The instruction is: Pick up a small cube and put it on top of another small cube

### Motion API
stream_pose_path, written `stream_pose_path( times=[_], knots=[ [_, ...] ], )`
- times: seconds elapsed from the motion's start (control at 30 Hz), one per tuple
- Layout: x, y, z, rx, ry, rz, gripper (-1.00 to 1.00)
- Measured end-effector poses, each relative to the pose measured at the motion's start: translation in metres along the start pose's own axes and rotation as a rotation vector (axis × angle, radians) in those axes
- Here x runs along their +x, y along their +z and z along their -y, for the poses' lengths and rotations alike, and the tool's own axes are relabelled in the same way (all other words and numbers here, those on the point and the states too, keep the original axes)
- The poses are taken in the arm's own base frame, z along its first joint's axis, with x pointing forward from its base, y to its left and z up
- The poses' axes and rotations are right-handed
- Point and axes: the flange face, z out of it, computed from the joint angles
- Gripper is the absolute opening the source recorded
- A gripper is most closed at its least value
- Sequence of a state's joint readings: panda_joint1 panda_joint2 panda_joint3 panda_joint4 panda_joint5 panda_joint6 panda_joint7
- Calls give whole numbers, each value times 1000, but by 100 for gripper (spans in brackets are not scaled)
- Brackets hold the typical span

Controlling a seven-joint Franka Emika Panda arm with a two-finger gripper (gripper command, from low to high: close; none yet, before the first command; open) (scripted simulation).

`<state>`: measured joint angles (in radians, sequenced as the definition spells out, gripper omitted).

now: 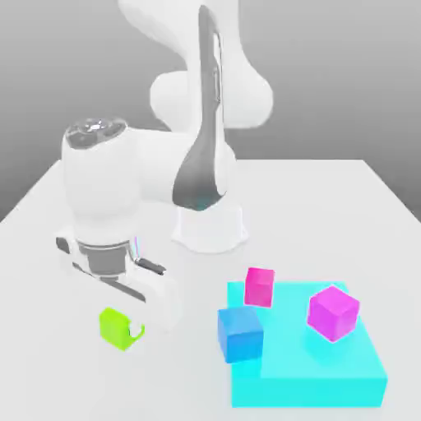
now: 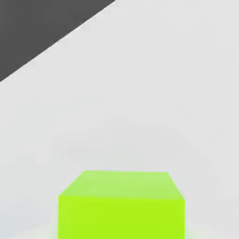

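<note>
The small lime-green cube [image 1: 119,327] is held above the white table towards the exterior view's left. My gripper [image 1: 141,321] holds it between its fingers, its white body touching or overlapping the cube's side that faces the blue cube. The hand view looks down on the green cube [image 2: 121,205] from close above, with bare table around it. A blue cube [image 1: 240,334] sits at the near corner of a flat cyan slab [image 1: 329,378], apart from the gripper.
A pink cube [image 1: 260,286] and a larger magenta cube [image 1: 333,312] also rest on the cyan slab. The arm's white base [image 1: 209,226] stands behind them at mid-table. The table edge [image 2: 56,44] runs diagonally in the hand view.
</note>
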<state>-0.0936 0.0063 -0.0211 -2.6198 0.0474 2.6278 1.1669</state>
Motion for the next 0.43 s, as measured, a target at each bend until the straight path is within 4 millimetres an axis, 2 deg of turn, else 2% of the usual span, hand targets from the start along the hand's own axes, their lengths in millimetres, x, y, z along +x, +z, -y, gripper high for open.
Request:
stream_pose_path(
  times=[0.03, 0.13, 0.17, 0.23, 0.3, 0.33, 0.43],
  knots=[
    [-23, -11, 6, -1, -19, 0, -100],
    [-68, -45, 11, -5, -12, -8, -100],
    [-82, -50, 11, -7, -15, -13, -100],
    [-91, -37, 11, -9, -16, -19, -100],
    [-93, -13, 11, -9, -18, -21, -100],
    [-94, -2, 11, -9, -18, -21, 100],
    [-94, -2, 11, -9, -18, -21, 100]
  ],
)
